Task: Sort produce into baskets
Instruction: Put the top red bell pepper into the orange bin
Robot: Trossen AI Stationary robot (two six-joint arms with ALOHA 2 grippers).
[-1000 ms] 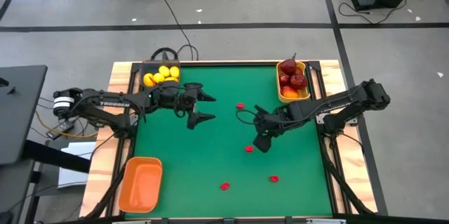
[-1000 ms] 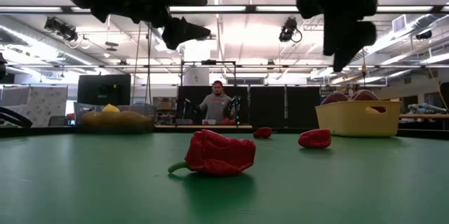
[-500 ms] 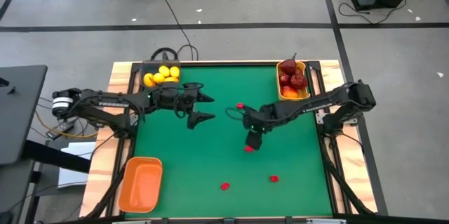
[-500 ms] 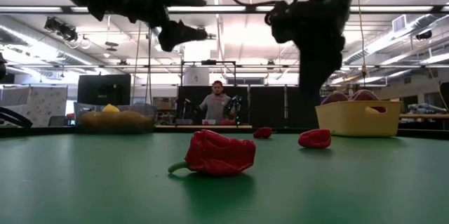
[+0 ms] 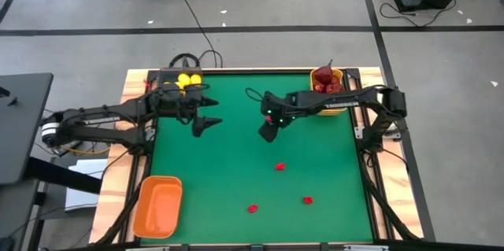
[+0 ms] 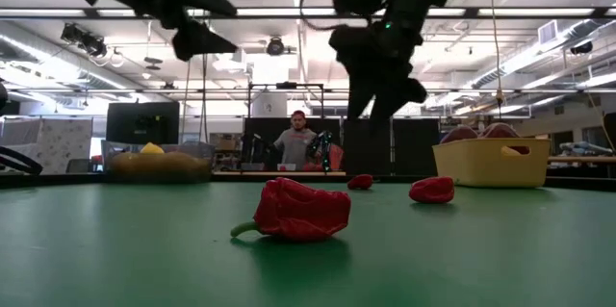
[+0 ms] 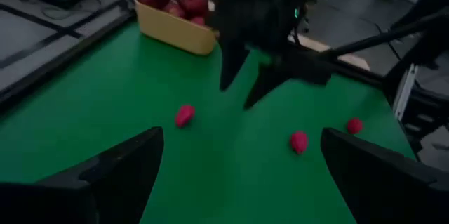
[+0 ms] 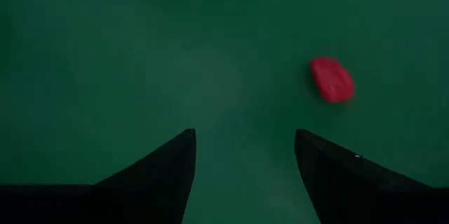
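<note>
Hovering above the green table (image 5: 236,172), the right gripper (image 5: 268,131) is held with fingers spread and nothing between them, one small red piece (image 8: 332,80) lying just beside it. Three red pieces (image 5: 279,167) are scattered nearer the front. The left gripper (image 5: 206,113) is likewise spread and unladen, near the grey basket of lemons (image 5: 186,81).

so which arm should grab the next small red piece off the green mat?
Right. The right gripper hangs open over mid-mat, and its wrist view shows a small red piece just ahead of its fingers. The left gripper, also open, sits near the dark grey tray of yellow fruits, farther from the red pieces.
</note>
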